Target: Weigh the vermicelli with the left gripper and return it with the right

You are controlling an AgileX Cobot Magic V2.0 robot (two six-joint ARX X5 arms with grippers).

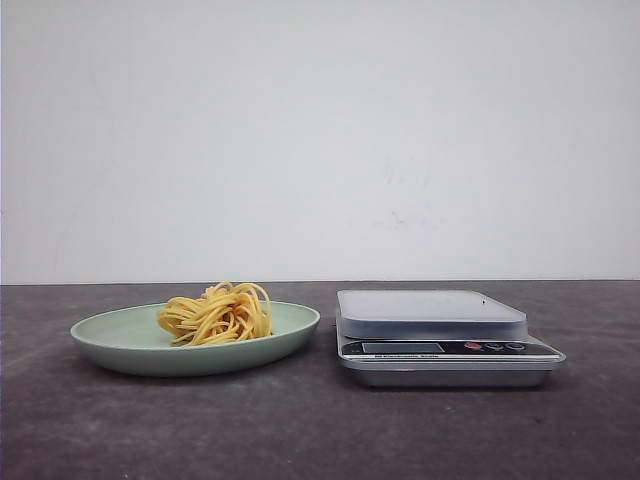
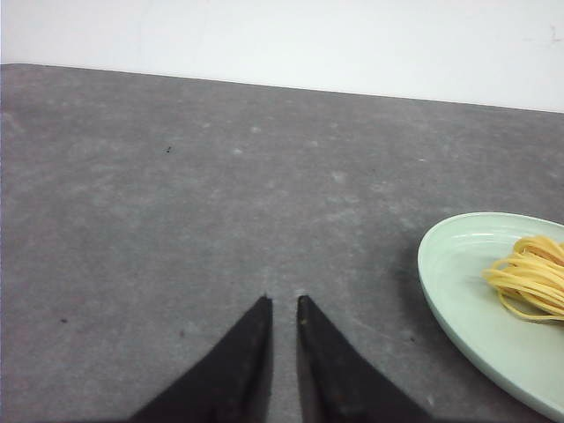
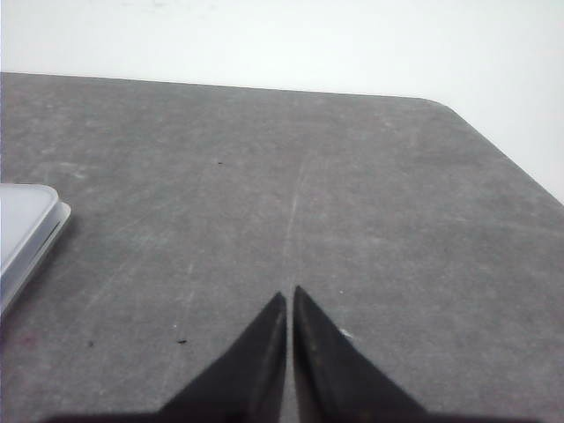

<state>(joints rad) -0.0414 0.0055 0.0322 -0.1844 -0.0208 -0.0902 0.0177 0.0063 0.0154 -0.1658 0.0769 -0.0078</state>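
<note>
Dark grey mottled table point(image 1: 300, 430) against a plain white wall point(image 1: 320, 140).

Left side of the table: one pale green plate point(image 1: 110, 335), shallow and oval. On it, right of its centre: the vermicelli point(image 1: 217, 313), a small nest of looped yellow strands, resting inside the rim.

Right of the plate, close beside it but apart: one kitchen scale point(image 1: 440, 340), silver, with a bare platform on top and a dark front panel carrying a display and buttons.

Left gripper point(image 2: 283, 304): seen in the left wrist view only, black fingers nearly together with a narrow slit between the tips, holding nothing, over bare table to the side of the plate.

Right gripper point(image 3: 290, 295): seen in the right wrist view only, fingertips almost touching, holding nothing, over bare table with the scale's corner at the edge of view.
</note>
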